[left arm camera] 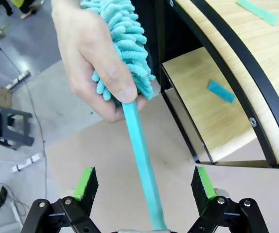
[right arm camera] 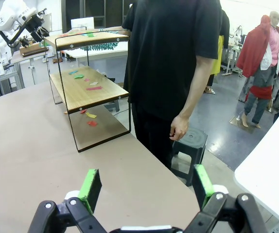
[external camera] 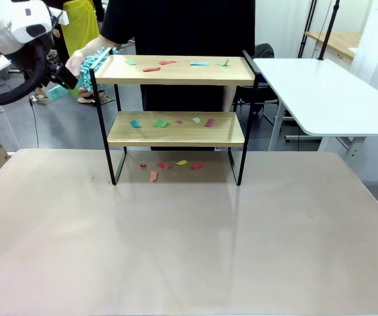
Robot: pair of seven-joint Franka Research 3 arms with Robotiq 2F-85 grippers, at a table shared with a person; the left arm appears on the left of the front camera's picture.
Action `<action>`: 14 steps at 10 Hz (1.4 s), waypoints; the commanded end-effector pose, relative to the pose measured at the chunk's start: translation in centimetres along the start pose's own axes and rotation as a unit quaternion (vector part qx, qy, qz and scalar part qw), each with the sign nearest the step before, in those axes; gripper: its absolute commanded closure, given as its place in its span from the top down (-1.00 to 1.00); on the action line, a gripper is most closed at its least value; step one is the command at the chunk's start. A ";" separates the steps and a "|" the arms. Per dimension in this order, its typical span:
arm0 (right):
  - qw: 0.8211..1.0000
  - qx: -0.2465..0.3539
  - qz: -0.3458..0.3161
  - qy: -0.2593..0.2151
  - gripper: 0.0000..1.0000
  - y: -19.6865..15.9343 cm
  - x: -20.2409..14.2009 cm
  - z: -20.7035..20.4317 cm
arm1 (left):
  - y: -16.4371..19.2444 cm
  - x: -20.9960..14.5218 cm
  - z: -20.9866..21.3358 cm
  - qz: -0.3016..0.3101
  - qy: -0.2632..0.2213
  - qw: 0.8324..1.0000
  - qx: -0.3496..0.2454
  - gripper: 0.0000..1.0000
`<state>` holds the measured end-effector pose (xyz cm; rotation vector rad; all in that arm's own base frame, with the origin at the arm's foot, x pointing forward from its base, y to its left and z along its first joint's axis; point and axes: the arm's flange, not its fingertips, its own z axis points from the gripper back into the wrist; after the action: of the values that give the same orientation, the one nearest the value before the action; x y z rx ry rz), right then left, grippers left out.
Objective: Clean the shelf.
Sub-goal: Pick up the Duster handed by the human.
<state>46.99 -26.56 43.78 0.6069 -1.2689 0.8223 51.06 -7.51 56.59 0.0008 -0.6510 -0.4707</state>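
While a person (external camera: 189, 26) in a black shirt stands behind it, the shelf (external camera: 176, 79) sits in the upper middle of the front view, at the far side of the beige surface (external camera: 189, 250). Small coloured paper scraps (external camera: 151, 69) lie along its top board (external camera: 235, 78), more lie on its lower board (external camera: 176, 138), and a few rest on the surface beneath it.

At the upper left of that frame, the person's hand (external camera: 76, 64) holds a teal fluffy duster (external camera: 90, 66) against the left end of the top board.

In the left wrist view the same hand (left arm camera: 88, 53) fills the upper left, clasped around the duster (left arm camera: 125, 34) where the fluffy head meets its handle (left arm camera: 142, 155). The handle runs down to the bottom edge, passing between the fingers of the left gripper (left arm camera: 143, 172). That gripper is spread wide, and both green pads stand clear of the handle. The shelf (left arm camera: 275, 58) occupies the upper right of this frame.

In the right wrist view, the right gripper (right arm camera: 147, 171) is likewise released, with nothing between its fingers, above the near edge of the surface (right arm camera: 32, 136). The shelf (right arm camera: 105, 92) stands at the upper left here, and the person's other hand (right arm camera: 181, 128) hangs loose near the centre, above a dark stool (right arm camera: 190, 145).
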 end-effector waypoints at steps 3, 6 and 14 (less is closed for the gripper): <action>1.000 0.000 0.003 -0.002 1.00 0.0 0.3 -0.1 | -0.4 -0.1 0.0 0.028 -0.003 0.998 0.048 1.00; 1.000 0.000 0.003 -0.002 1.00 0.0 0.3 -0.1 | -0.5 -0.3 0.2 0.032 0.011 0.998 0.046 -1.00; 1.000 0.000 0.003 -0.002 1.00 0.0 0.3 -0.1 | -0.4 -0.4 0.5 0.075 0.015 0.994 0.071 -1.00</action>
<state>46.99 -26.56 43.78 0.6069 -1.2689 0.8224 50.89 -7.23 56.69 0.0670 -0.6496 -0.3247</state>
